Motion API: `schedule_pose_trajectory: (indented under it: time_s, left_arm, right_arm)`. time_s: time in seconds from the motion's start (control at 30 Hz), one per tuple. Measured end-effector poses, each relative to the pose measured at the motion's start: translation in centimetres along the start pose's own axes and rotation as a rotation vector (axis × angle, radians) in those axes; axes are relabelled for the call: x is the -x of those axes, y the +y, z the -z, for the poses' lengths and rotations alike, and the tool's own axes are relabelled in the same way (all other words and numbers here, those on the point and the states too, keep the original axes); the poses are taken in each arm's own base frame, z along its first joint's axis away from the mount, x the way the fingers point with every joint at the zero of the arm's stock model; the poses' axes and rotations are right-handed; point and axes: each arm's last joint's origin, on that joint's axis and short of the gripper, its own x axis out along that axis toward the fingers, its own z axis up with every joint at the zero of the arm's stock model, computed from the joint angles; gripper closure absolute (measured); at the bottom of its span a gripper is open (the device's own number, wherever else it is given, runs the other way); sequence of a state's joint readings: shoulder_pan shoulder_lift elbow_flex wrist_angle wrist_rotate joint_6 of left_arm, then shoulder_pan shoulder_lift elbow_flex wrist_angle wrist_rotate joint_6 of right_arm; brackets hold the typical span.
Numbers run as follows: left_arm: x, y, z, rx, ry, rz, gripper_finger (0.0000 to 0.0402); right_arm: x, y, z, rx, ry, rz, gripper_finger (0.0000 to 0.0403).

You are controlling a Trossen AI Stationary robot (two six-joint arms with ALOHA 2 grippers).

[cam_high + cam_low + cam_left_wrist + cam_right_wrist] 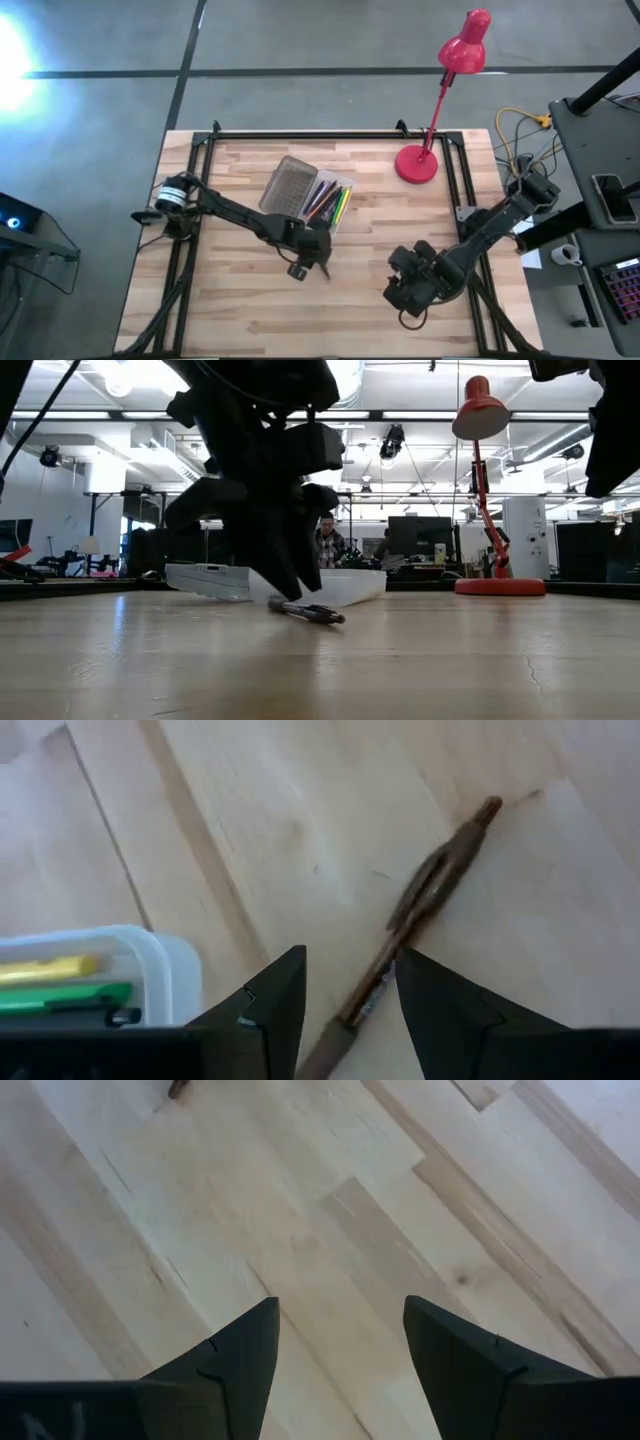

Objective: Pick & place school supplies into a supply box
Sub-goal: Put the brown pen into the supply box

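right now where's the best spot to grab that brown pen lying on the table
Grip the pen on its plain barrel near the middle, coming straight down from above. It lies flat on the wood, beside the box, so only its two long sides are free. The left hand is open with its fingers already either side of the barrel's lower end. The right hand waits open over bare table.

Brown pen (420,915), pale wood table (240,310), red lamp (440,100), grey-brown ribbed lid (288,187)
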State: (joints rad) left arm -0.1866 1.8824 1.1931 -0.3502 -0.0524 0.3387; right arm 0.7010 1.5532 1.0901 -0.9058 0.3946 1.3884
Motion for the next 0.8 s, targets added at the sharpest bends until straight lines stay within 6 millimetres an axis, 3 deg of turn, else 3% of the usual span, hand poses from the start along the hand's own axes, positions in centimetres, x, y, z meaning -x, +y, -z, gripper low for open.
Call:
schedule_pose_trajectory:
  time_s: [0.53,0.8]
  left_arm:
    - [-1.6,-0.1,1.0,-0.046,0.018,0.104,0.0300]
    - [-1.6,-0.1,1.3,0.046,0.041,0.151,0.0374]
  right_arm:
    - [0.0,0.0,0.0,0.001,-0.001,0.004,0.0197]
    - [0.0,0.0,0.0,0.000,-0.001,0.004,0.0197]
